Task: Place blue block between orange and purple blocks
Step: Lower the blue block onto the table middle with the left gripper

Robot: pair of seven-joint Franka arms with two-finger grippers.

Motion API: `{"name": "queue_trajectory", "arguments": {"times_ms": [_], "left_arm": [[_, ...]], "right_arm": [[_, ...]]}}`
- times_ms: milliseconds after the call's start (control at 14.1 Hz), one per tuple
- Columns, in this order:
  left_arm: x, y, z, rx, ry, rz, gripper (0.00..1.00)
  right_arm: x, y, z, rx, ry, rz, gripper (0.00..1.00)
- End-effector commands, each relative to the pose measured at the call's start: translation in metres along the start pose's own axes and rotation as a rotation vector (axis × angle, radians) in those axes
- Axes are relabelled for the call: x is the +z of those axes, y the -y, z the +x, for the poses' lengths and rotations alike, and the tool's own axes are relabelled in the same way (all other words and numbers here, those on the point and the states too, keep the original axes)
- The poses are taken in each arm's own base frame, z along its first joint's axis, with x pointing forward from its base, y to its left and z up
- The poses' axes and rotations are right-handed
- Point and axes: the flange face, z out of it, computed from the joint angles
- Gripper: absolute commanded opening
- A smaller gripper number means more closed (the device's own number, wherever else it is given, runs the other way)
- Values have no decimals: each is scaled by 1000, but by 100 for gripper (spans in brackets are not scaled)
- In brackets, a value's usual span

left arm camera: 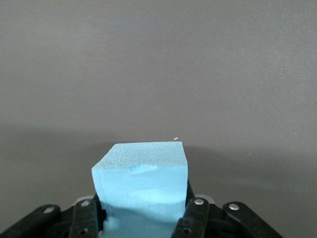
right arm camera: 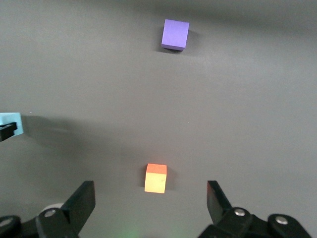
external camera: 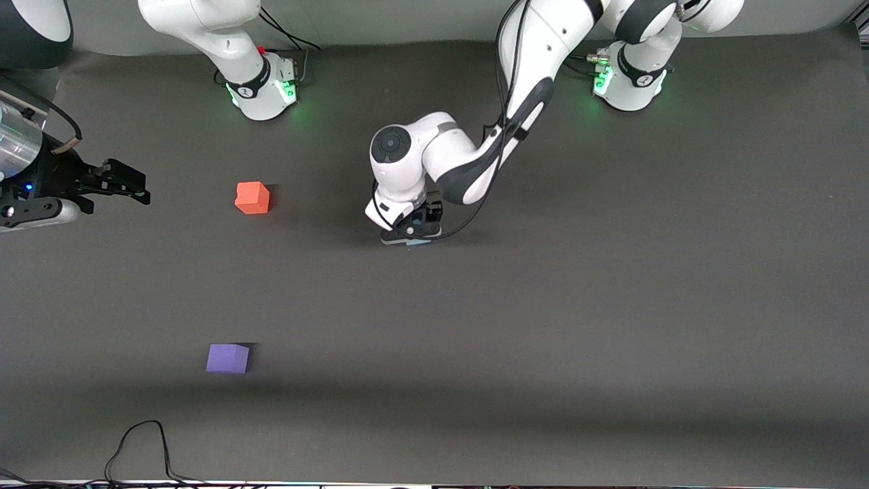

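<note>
Reaching down, left gripper point(external camera: 415, 232) clamping blue block point(left arm camera: 141, 191)

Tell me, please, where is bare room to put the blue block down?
The mat is bare between the orange block and the purple block, and toward the left arm's end. The left gripper, shut on the blue block, is low beside the orange block. The right gripper waits open at the right arm's end.
</note>
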Motion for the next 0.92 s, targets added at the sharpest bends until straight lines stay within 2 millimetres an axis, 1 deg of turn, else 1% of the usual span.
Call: {"name": "queue_trajectory", "arguments": {"times_ms": [0,71,142,213,284,355,426,497,569,711,782,853], "left_arm": [[13,-11,1,5,-32,-23,40],[16,-11,0,7,-32,-25,40],[19,-11,0,8,-32,-23,47],[20,-11,0,8,-31,-22,75],[19,-11,0,11,-32,-23,100],[14,-10,3,8,-36,-26,100],[6,-9,6,4,-38,-24,100],[-12,-8,11,-3,-45,-31,100],[-27,-1,21,-15,-42,-27,100],[-86,22,51,-50,-19,-44,100],[-128,44,74,-60,20,-81,100],[-165,76,102,-60,68,-115,100]], "right_arm": [[-3,0,1,-13,-3,6,100],[-3,0,1,-13,-3,6,100],[-2,0,1,-14,-1,7,100],[-2,0,1,-14,-1,7,100],[-2,0,1,-14,-1,7,100],[-2,1,1,-14,0,7,100],[-3,1,1,-16,-1,7,100],[-3,1,1,-15,-1,7,100],[-4,1,0,-15,-3,7,100],[-3,3,1,-19,-1,6,100],[-3,5,1,-21,-1,6,100],[-3,6,1,-25,2,6,100]]}}
